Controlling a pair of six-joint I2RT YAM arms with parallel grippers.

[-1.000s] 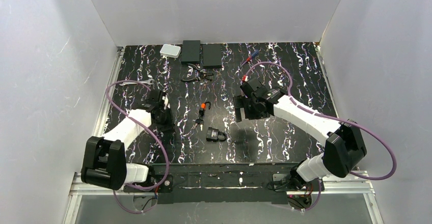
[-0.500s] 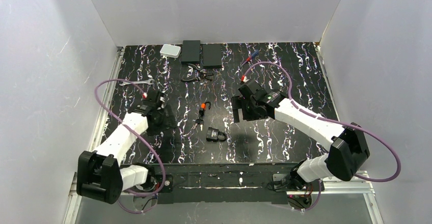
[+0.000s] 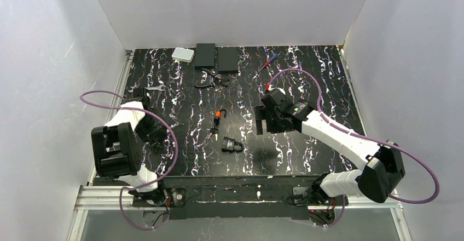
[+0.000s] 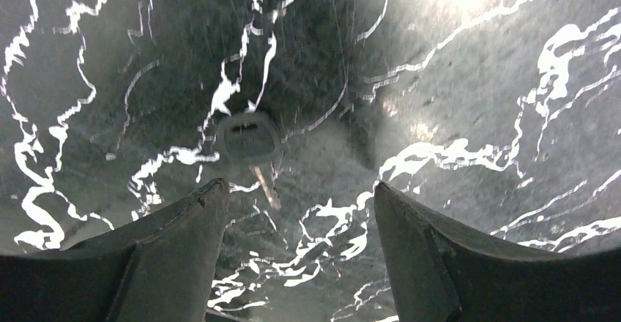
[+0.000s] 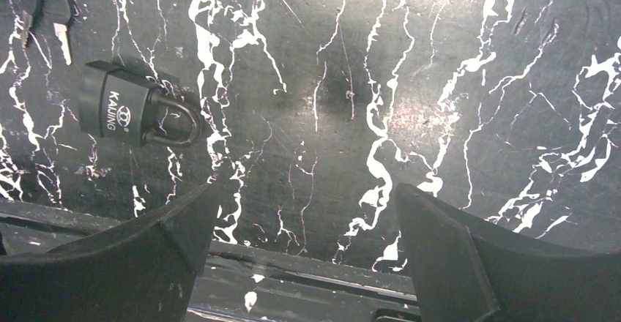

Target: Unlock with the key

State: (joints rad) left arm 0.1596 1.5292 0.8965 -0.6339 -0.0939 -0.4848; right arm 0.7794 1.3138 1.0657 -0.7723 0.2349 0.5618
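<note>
**Both pincers stand open as key lies untouched mid-worktop**

The overhead camera alone takes in the whole black marbled worktop [image 3: 306, 82]. The key [image 3: 216, 124] lies flat near its centre, between the two arms. Its long axis runs far-to-near with a slight lean. The orange-and-black clip is toward the far wall and the thin silvery blade points back toward the arm bases. The black padlock [image 3: 232, 144] lies just beside the blade tip, on the near right.

The right wrist camera adds what the overhead cannot resolve: white lettering on the padlock's body, and the shackle seated in it. The left wrist camera shows a small grey key-shaped object [image 4: 250, 143], blurred, flat on the worktop ahead of its fingers. The overhead view does not show it.

The left arm is folded tight by the left edge. Its left pincer [image 4: 299, 190] faces down with its jaws apart, gripping nothing. The right arm reaches diagonally toward the centre. The right pincer [image 5: 306, 190] hangs right of the key with its jaws spread wide, also holding nothing.
</note>
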